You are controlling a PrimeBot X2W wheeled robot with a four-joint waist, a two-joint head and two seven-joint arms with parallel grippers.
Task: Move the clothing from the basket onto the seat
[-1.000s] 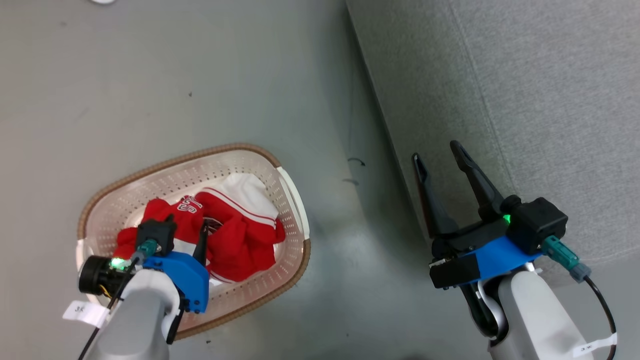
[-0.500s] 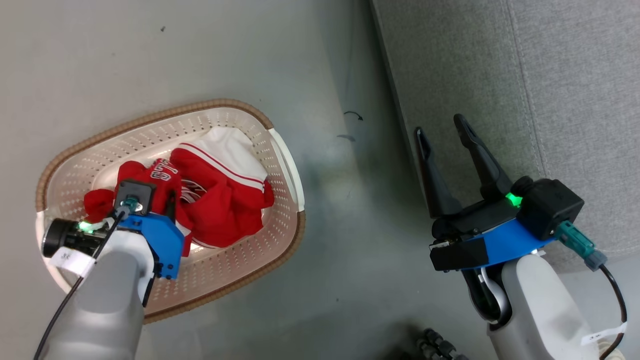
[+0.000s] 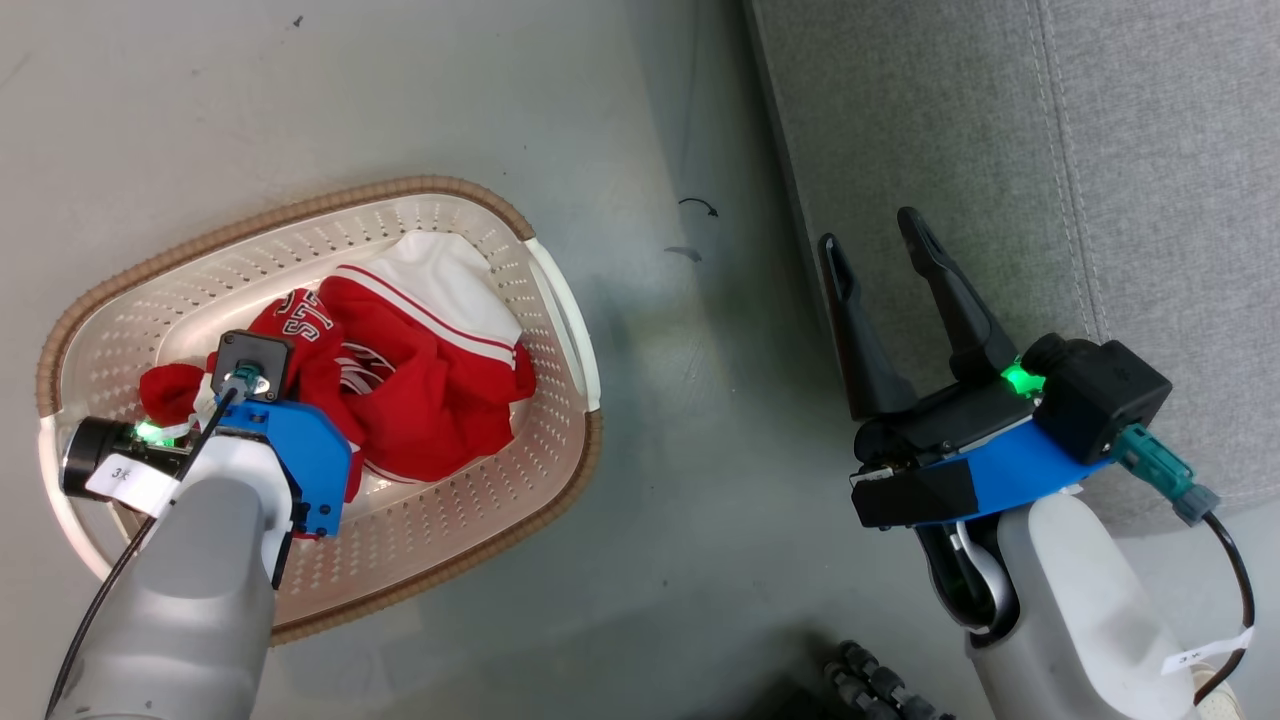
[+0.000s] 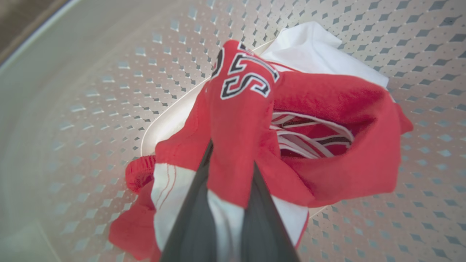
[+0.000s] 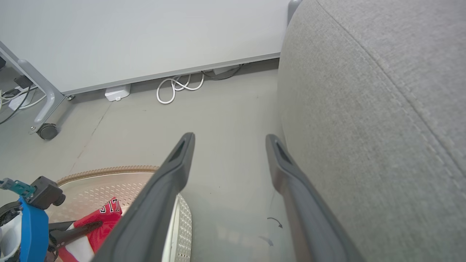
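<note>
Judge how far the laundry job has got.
Done: nothing yet; no clothing lies on the visible seat. In hand: the left fingers pinch a red fold, with the pile in the basket. Left: carrying it all across; the right fingers stand open beside the seat.

The clothing is red with white panels and stripes (letters dark, edged white). The basket is cream-white, perforated, brown-rimmed; the seat is light grey.

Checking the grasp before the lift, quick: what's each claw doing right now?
Left claw: closed on the red clothing in the basket.
Right claw: open, empty, by the seat.
</note>
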